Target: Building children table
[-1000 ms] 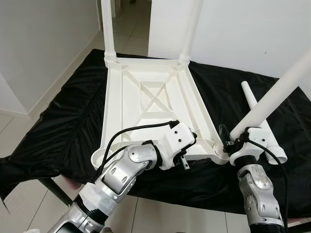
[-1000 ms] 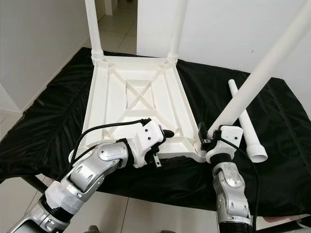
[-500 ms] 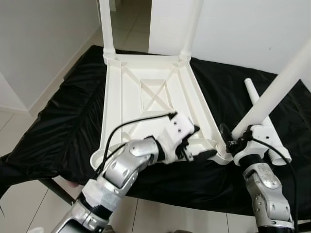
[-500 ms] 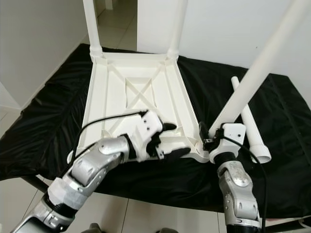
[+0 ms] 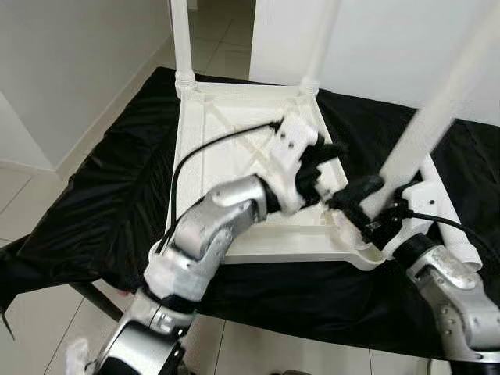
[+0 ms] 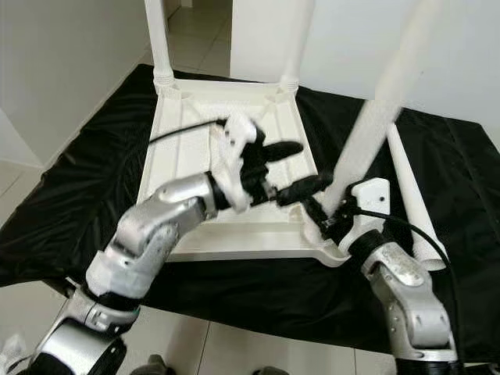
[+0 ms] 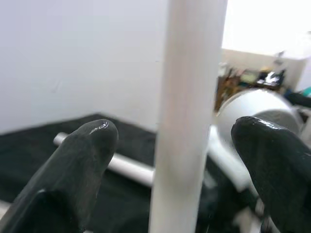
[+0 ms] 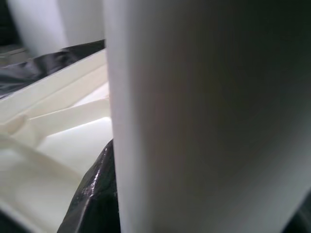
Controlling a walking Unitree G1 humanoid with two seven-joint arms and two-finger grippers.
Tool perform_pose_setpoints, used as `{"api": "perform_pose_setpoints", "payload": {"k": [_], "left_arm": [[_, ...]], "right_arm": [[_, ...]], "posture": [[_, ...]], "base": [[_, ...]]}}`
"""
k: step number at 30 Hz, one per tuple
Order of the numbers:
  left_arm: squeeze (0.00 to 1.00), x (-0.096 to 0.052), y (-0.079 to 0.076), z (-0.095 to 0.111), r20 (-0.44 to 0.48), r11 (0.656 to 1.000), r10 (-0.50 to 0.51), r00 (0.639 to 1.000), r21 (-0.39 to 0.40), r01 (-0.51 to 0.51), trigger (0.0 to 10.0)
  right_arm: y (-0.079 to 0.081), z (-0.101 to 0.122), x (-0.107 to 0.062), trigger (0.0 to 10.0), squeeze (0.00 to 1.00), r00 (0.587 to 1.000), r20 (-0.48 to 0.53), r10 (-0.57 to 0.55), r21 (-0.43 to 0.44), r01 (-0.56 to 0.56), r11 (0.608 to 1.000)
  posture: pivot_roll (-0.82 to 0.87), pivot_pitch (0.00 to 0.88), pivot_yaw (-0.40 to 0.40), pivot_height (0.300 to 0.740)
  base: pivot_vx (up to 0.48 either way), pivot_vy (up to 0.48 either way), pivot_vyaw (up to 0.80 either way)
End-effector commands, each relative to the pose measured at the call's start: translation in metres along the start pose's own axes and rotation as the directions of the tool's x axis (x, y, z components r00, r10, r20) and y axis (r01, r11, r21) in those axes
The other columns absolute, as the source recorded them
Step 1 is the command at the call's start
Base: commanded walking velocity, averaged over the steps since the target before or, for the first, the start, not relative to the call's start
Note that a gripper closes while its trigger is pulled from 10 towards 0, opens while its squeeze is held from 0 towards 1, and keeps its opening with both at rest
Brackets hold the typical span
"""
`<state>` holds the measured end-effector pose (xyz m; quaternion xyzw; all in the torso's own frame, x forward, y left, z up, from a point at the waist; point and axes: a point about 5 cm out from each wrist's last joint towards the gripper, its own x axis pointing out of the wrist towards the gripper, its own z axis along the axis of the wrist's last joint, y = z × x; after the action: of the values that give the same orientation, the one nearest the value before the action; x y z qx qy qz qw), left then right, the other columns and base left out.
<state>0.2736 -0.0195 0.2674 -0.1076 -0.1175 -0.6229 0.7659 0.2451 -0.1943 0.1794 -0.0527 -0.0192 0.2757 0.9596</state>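
Change: left claw (image 6: pixel 293 168) has risen from the tabletop (image 5: pixel 205 141) edge toward the leg (image 6: pixel 367 129), fingers open around it.
Right claw (image 5: pixel 367 215): grips leg.
Meaning: left is about to grip the leg too.

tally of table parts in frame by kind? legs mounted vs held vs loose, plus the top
Tabletop, upside down on the black cloth: 1
Legs already standing in the far corners: 2
Leg held at the near right corner by the right gripper, with the open left gripper around it: 1
Loose leg lying on the cloth: 1
Total: 5 parts
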Motion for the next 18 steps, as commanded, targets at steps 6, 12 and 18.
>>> {"api": "perform_pose_setpoints", "payload": {"k": [6, 12, 18], "left_arm": [[0.0, 0.004, -0.007, 0.01, 0.03, 0.993, -0.112, 0.993, -0.035, 0.113, 10.0], [0.0, 0.005, -0.004, 0.014, 0.02, 0.992, -0.125, 0.992, -0.019, 0.125, 10.0], [0.0, 0.005, -0.003, 0.012, -0.004, 0.992, -0.128, 0.992, -0.022, 0.128, 10.0]], "right_arm": [[0.008, 0.001, -0.003, 10.0, 0.0, 0.987, -0.077, 0.142, -0.022, -0.144, 0.989], [0.015, -0.004, -0.007, 10.0, 0.0, 0.953, -0.171, 0.249, -0.016, -0.256, 0.967], [0.02, -0.005, -0.01, 10.0, 0.0, 0.932, -0.203, 0.299, 0.002, -0.305, 0.952]], "posture": [[0.01, 0.0, -0.035, 0.74], [0.01, 0.0, -0.032, 0.74], [0.01, 0.0, -0.036, 0.74]], "base": [[0.0, 0.0, 0.0], [0.0, 0.0, 0.0], [0.0, 0.0, 0.0]]}}
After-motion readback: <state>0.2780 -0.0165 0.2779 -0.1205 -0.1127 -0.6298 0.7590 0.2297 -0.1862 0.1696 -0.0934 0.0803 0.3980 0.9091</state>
